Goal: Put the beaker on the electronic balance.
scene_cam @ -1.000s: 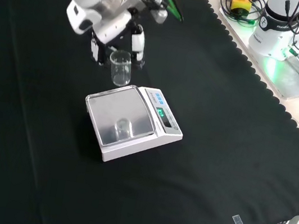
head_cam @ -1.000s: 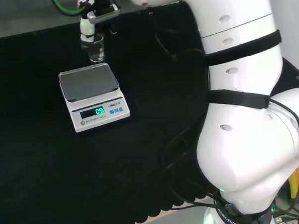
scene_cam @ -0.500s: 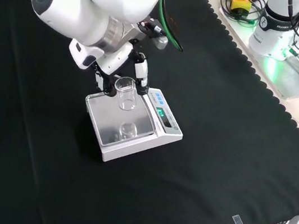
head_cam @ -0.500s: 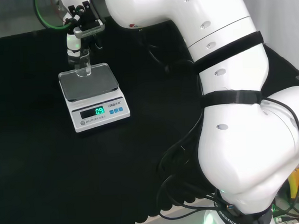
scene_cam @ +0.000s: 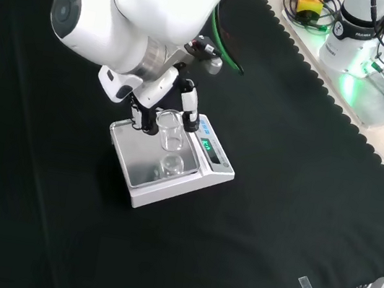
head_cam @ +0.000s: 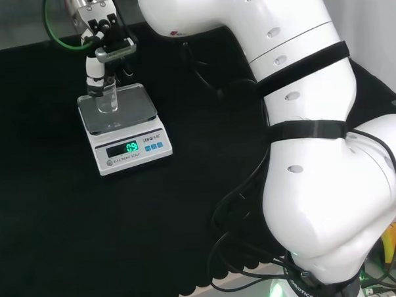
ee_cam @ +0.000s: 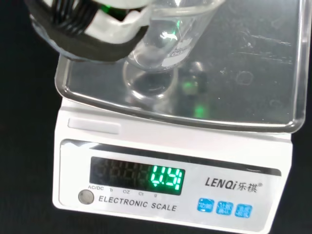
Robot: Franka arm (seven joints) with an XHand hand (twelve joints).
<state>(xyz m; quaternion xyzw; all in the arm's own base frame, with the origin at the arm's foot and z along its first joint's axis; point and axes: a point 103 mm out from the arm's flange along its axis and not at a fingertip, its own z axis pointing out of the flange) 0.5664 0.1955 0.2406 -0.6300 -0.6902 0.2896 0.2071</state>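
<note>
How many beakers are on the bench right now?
1. The beaker is held by the hand over the electronic balance's pan. Clear glassware is hard to spot, but no other shows on the cloth.

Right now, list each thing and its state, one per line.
Beaker: upright, empty, held above the balance's pan; contact with the pan unclear.
Balance: switched on, green display lit, pan bare apart from the beaker.
Hand: shut on the beaker.

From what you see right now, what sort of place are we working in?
Likely a lab test bench: a clear glass beaker in the robot hand over an electronic balance, on black cloth.
</note>
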